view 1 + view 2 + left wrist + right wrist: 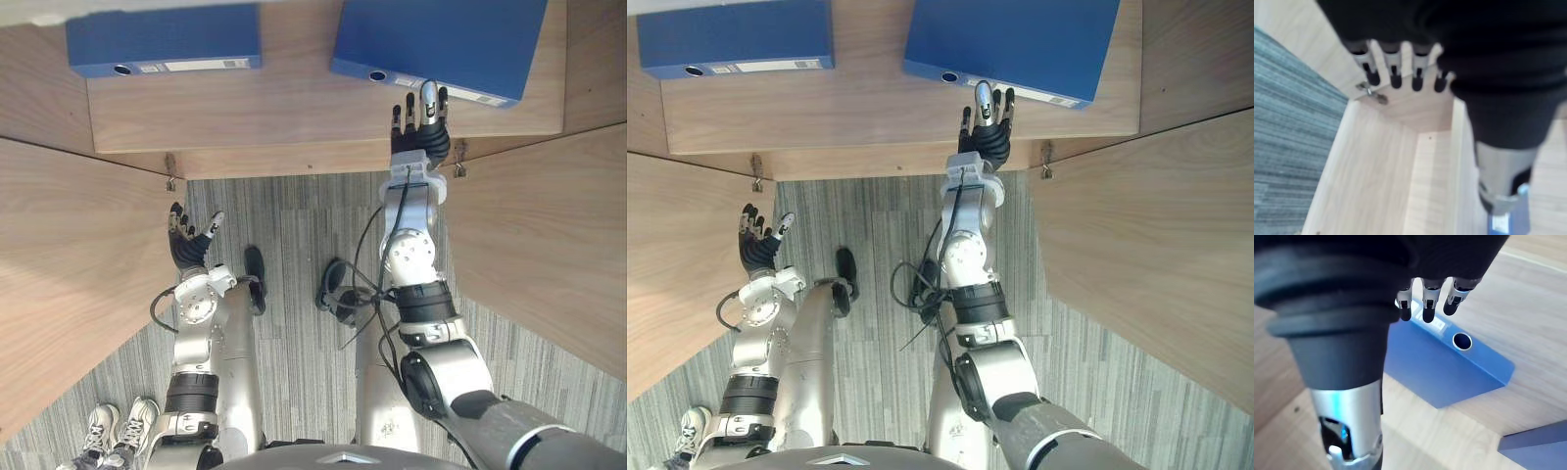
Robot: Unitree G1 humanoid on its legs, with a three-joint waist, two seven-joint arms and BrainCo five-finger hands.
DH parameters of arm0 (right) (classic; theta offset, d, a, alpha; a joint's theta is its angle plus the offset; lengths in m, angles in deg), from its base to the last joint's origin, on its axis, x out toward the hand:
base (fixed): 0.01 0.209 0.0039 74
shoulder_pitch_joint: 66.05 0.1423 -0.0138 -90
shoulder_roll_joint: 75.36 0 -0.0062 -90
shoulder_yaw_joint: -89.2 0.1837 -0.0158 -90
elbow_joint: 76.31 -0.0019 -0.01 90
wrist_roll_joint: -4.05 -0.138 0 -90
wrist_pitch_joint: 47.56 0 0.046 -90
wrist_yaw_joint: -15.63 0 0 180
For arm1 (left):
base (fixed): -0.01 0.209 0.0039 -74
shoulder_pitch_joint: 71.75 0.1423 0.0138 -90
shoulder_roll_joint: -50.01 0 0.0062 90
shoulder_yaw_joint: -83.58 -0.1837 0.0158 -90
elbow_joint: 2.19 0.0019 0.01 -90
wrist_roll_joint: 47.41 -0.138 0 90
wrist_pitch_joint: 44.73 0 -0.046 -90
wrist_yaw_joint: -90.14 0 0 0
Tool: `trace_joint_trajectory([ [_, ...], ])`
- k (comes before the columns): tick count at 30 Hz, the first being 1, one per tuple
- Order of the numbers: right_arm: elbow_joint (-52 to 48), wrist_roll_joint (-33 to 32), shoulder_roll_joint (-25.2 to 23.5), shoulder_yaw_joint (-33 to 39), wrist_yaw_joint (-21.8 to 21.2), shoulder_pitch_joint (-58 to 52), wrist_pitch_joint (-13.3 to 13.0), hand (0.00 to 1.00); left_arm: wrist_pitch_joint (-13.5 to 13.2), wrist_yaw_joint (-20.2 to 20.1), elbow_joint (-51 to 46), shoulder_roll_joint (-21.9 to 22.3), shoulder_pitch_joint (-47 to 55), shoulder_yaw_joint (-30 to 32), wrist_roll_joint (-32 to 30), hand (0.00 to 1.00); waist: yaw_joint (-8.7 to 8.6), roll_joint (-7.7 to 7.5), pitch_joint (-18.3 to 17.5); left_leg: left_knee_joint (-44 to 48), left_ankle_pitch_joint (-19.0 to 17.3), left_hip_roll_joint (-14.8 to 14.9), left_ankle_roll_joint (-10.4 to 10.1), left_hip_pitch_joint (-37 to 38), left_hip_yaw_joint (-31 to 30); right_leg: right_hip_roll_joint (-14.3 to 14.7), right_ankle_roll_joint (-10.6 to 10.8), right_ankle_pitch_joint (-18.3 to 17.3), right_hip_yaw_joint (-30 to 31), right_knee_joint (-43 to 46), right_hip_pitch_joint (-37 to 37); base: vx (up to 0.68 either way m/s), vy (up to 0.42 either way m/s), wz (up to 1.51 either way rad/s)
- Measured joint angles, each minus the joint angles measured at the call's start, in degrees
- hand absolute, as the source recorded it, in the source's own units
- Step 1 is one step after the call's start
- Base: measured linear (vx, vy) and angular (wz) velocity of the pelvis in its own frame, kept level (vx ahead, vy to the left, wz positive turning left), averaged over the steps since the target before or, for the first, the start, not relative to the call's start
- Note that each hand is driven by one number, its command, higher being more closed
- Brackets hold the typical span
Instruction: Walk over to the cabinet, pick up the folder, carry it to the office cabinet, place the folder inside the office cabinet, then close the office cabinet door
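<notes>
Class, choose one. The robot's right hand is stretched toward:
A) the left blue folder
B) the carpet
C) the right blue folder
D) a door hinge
C: the right hand points its straight fingers at the spine of the right blue folder, while the left blue folder lies well off to the side.

The left arm [211, 343] and right arm [411, 257] are silver-grey, built of rounded segments with disc-shaped joint housings and black bands between them. The left hand [186, 247] and right hand [423, 137] each wear a dark ribbed cover over back and wrist. Their fingers [1428, 308] are silver with dark tips.
</notes>
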Motion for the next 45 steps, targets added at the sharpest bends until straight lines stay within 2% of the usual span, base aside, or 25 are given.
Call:
trace_joint_trajectory([
  [1,-0.95,3.54,0.37,-0.21,0.02,-0.89,1.18,0.00,0.01,-0.01,-0.26,0.13,0.13,-0.02,-0.10,0.00,0.01,-0.01,0.01,0.10,-0.26,-0.02,0.01,0.38,0.02,-0.01,0.20,-0.12,0.06,-0.04,0.42,0.00,0.000,0.00],
  [2,-2.60,10.70,0.46,-0.01,0.24,-2.33,3.29,0.00,0.01,-0.03,-0.30,0.07,0.42,0.03,-1.36,0.00,-0.03,-0.02,0.00,0.16,-0.62,-0.05,0.03,0.93,0.10,-0.04,0.38,-0.19,0.15,-0.24,0.99,0.00,0.000,0.00],
  [4,-4.65,17.02,0.61,0.49,0.70,-3.58,5.20,0.00,0.01,-0.03,-0.39,0.07,0.71,0.11,-2.32,0.00,-0.04,-0.03,0.01,0.24,-0.98,-0.08,0.26,1.07,0.33,-0.13,0.60,-0.29,0.33,-0.28,1.08,-0.01,0.006,-0.02],
  [5,-5.47,24.82,0.59,0.66,1.66,-4.26,7.12,0.00,0.02,-0.02,-0.44,0.09,0.94,0.36,-3.30,0.00,-0.09,-0.05,0.03,0.29,-1.17,-0.10,0.32,1.07,0.49,-0.17,0.65,-0.32,0.43,-0.34,1.06,-0.02,0.006,-0.04],
  [6,-6.15,30.81,0.59,0.78,1.94,-4.78,8.95,1.00,0.07,0.03,-0.46,0.09,0.93,0.56,-3.90,0.00,-0.11,-0.07,0.03,0.35,-1.37,-0.10,0.39,1.07,0.63,-0.18,0.80,-0.41,0.54,-0.37,1.02,-0.01,0.003,-0.04],
  [7,-6.63,35.41,0.57,0.75,2.50,-5.09,10.15,1.00,0.15,0.08,-0.58,0.09,0.89,0.61,-4.48,0.00,-0.11,-0.07,0.03,0.37,-1.45,-0.10,0.42,1.06,0.71,-0.20,0.84,-0.44,0.60,-0.37,0.98,-0.01,-0.003,-0.04],
  [9,-6.71,48.54,0.08,0.70,4.16,-5.14,14.03,1.00,0.47,0.28,-2.49,0.15,0.28,0.86,-5.71,0.00,-0.19,-0.12,0.06,0.46,-1.76,-0.07,0.46,1.02,1.08,-0.21,0.95,-0.50,0.90,-0.43,0.77,0.00,-0.011,-0.05],
  [10,-6.67,51.53,0.09,0.68,4.25,-5.14,15.15,1.00,0.47,0.33,-2.58,0.18,-0.31,0.97,-6.02,0.00,-0.17,-0.12,0.06,0.46,-1.79,-0.07,0.48,1.02,1.17,-0.22,0.96,-0.51,0.95,-0.44,0.75,0.01,-0.011,-0.04],
  [11,-6.55,57.52,0.09,0.56,4.28,-5.00,17.23,1.00,0.48,0.48,-2.54,0.17,-2.10,1.09,-6.66,0.00,-0.23,-0.12,0.06,0.51,-1.90,-0.06,0.58,0.96,1.29,-0.26,0.96,-0.51,0.96,-0.53,0.71,0.00,0.000,0.00],
  [16,-6.10,70.45,0.11,0.53,4.04,-2.42,21.01,1.00,0.61,2.08,-2.05,0.19,-7.52,1.24,-6.77,0.00,-0.67,-0.14,0.10,1.23,-2.41,-0.08,0.83,0.04,1.66,-0.52,1.03,-0.55,1.16,0.14,-0.19,-0.01,0.000,-0.03],
  [21,-1.45,79.10,0.21,0.42,3.86,0.43,22.39,1.00,1.08,2.57,0.38,0.18,-9.56,2.28,-8.75,0.00,-0.89,-0.21,0.14,1.24,-2.47,-0.27,0.91,-0.02,1.70,-0.75,1.10,-0.59,1.26,0.67,-0.50,-0.04,-0.019,0.01],
  [30,6.30,85.73,0.55,-0.75,3.68,3.49,24.06,1.00,1.10,3.97,2.53,0.18,-12.23,2.38,-8.87,0.00,-1.06,-0.48,0.38,2.20,-1.82,-0.29,0.78,-3.02,0.96,-0.76,1.05,-0.57,1.07,1.96,-3.22,-0.06,-0.022,0.02],
  [34,9.50,85.75,1.24,-0.60,3.61,5.72,24.68,1.00,1.10,4.08,2.83,0.19,-13.14,3.15,-8.84,0.00,-1.42,-0.56,0.43,2.24,-1.45,-0.34,0.63,-3.58,0.27,-0.75,1.04,-0.56,0.47,2.01,-3.32,-0.06,-0.015,0.05],
  [37,11.12,85.60,2.08,-0.41,3.61,7.69,24.76,1.00,1.10,4.12,3.80,0.08,-14.76,3.49,-8.80,0.00,-1.40,-1.35,0.90,2.27,-1.24,-0.34,0.52,-3.78,0.18,-0.75,1.04,-0.56,0.53,2.42,-3.70,-0.05,-0.014,0.02],
  [39,12.12,85.32,2.77,-0.35,3.60,9.33,24.76,1.00,1.09,4.12,5.03,0.05,-15.83,3.58,-8.75,0.00,-1.37,-1.36,0.91,2.59,-1.11,-0.33,0.55,-4.67,0.04,-0.75,1.04,-0.56,0.55,2.78,-4.57,-0.05,-0.011,0.01],
  [45,17.33,80.67,4.01,0.66,3.62,15.29,24.61,1.00,0.96,3.97,9.09,-0.41,-19.69,4.38,-7.22,0.00,-1.43,-1.47,1.13,3.30,-0.71,-0.25,0.55,-6.48,-0.15,-0.79,0.88,-0.46,0.54,3.66,-6.38,-0.05,0.001,0.00],
])
